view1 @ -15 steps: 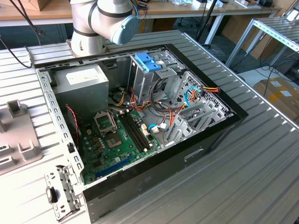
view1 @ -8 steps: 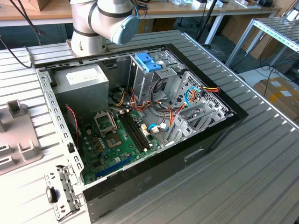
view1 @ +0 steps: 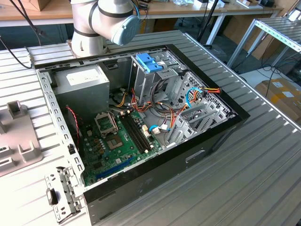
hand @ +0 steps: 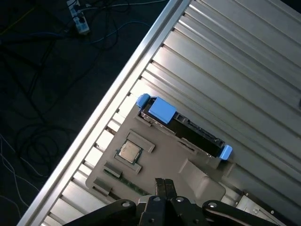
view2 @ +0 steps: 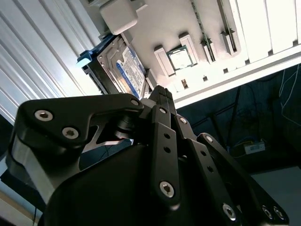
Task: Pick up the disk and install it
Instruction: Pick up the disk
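Observation:
The disk (hand: 190, 130) stands on its long edge in a slot of a pale grey holder plate (hand: 162, 167), a dark drive in a bright blue carrier with a blue tab. In the second wrist view the disk (view2: 123, 70) shows its labelled face. My gripper (hand: 163, 181) hovers over the plate a short way from the disk and apart from it, fingertips pressed together and shut on nothing. Its black linkages fill the near part of the second wrist view, where the gripper (view2: 162, 90) points towards the disk's edge.
A processor chip (hand: 129, 151) sits in another pocket of the plate. The plate lies on a ribbed metal table (hand: 235, 61) near its edge. The open computer case (view1: 141, 117) holds a pale blue bracket (view1: 149, 62) on the drive cage, a grey power supply (view1: 84, 82) and loose cables.

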`<state>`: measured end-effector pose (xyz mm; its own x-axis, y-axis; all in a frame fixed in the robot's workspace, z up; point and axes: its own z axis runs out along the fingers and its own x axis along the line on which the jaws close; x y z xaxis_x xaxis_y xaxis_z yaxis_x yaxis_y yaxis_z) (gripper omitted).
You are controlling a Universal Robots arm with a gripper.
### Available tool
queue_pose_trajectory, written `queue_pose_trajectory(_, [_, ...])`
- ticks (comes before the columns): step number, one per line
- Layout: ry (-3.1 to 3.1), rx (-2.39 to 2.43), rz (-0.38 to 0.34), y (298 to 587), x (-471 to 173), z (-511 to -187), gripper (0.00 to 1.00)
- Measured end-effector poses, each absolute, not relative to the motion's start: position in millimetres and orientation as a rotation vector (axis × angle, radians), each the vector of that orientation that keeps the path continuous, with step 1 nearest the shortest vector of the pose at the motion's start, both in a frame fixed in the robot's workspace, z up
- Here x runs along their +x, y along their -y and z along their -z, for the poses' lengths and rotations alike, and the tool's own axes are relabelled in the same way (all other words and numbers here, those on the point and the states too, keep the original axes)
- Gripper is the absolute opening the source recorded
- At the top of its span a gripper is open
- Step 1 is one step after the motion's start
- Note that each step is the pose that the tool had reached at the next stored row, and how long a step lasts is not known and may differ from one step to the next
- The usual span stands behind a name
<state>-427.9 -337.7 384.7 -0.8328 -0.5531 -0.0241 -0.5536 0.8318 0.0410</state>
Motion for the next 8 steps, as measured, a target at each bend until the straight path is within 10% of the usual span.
queue_pose_trajectory(8, [-2.980,-0.957,-0.073,337.7,-427.9,-384.7,0.11])
